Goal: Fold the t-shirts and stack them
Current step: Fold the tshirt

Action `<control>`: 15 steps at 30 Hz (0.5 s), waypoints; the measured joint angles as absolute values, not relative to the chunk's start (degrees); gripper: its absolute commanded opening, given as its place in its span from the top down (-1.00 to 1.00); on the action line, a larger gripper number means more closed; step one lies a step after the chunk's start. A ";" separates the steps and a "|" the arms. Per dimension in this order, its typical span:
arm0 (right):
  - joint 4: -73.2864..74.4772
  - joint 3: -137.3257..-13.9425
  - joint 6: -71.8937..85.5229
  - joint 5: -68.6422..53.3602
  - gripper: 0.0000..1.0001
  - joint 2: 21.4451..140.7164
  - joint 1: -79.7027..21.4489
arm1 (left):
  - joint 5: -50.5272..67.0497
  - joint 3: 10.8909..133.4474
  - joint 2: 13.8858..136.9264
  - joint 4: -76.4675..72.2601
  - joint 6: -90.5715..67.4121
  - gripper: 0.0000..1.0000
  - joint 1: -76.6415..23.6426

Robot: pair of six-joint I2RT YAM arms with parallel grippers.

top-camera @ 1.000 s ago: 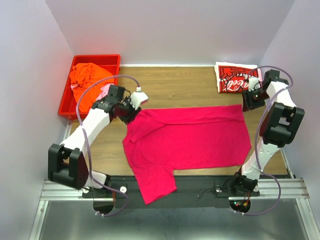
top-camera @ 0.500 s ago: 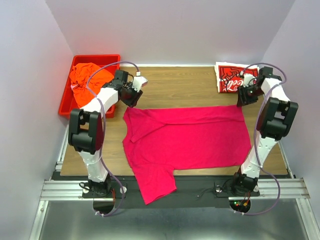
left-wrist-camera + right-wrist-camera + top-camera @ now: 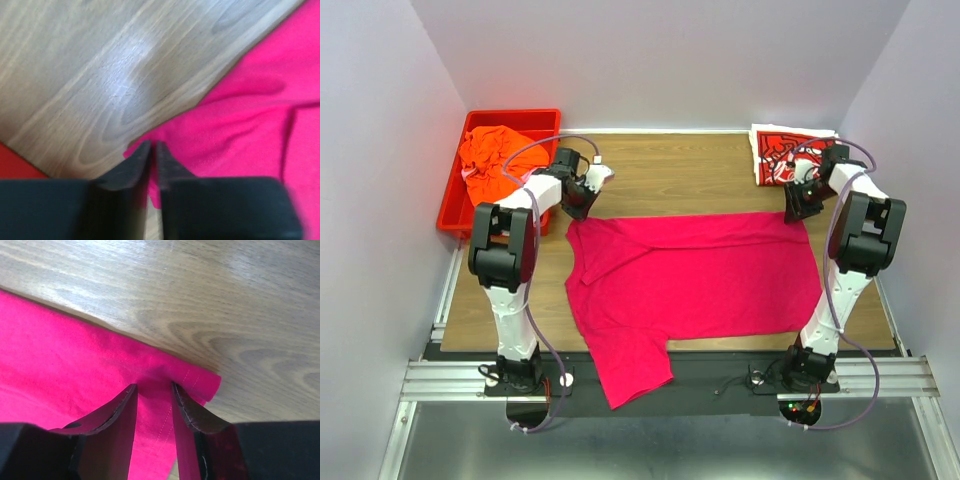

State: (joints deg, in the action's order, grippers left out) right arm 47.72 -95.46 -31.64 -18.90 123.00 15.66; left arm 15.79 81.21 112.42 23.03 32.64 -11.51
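Note:
A plain magenta t-shirt [image 3: 695,280] lies spread flat across the table, one sleeve hanging over the near edge. My left gripper [image 3: 577,205] is at its far left corner. In the left wrist view that gripper [image 3: 152,146] is shut on the tip of the magenta t-shirt [image 3: 250,120]. My right gripper [image 3: 797,210] is at the far right corner. In the right wrist view it [image 3: 153,386] stands open, its fingers pressed down astride the stitched hem of the magenta t-shirt [image 3: 60,350]. A folded red-and-white Coca-Cola t-shirt [image 3: 782,155] lies at the back right.
A red bin [image 3: 545,120] at the back left holds a crumpled orange t-shirt [image 3: 495,150] with a bit of light pink cloth [image 3: 470,176] beside it. Walls close in on three sides. A black rail [image 3: 720,375] runs along the near edge.
Both arms have drawn in, and the grippers have settled on the shirt's far corners. The left jaws have shut on the left corner; the right jaws have narrowed around the right hem.

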 measured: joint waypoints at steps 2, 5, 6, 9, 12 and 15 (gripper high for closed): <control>46.78 -94.74 -31.07 -17.85 0.23 122.65 15.66 | 15.49 82.54 114.41 23.62 32.56 1.00 -11.29; 46.22 -94.65 -29.93 -16.86 0.24 122.56 15.55 | 15.00 86.78 118.21 24.71 32.18 1.00 -11.11; 45.89 -94.67 -29.34 -16.36 0.24 122.56 15.55 | 14.87 88.36 119.15 24.93 32.12 1.00 -11.11; 45.82 -95.88 -27.59 -15.05 0.24 123.15 15.55 | 14.46 95.81 123.22 25.98 31.57 1.00 -11.09; 45.76 -99.11 -25.76 -13.96 0.21 125.01 15.55 | 14.50 103.02 126.85 26.39 30.76 0.76 -10.74; 44.66 -100.71 -24.67 -14.09 0.11 125.89 15.55 | 15.09 106.15 127.72 26.96 30.28 0.29 -10.04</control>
State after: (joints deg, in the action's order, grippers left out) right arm 44.66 -100.71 -24.67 -14.09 125.89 15.55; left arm 15.09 106.15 127.72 26.96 30.28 -10.04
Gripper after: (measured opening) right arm 0.419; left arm 0.183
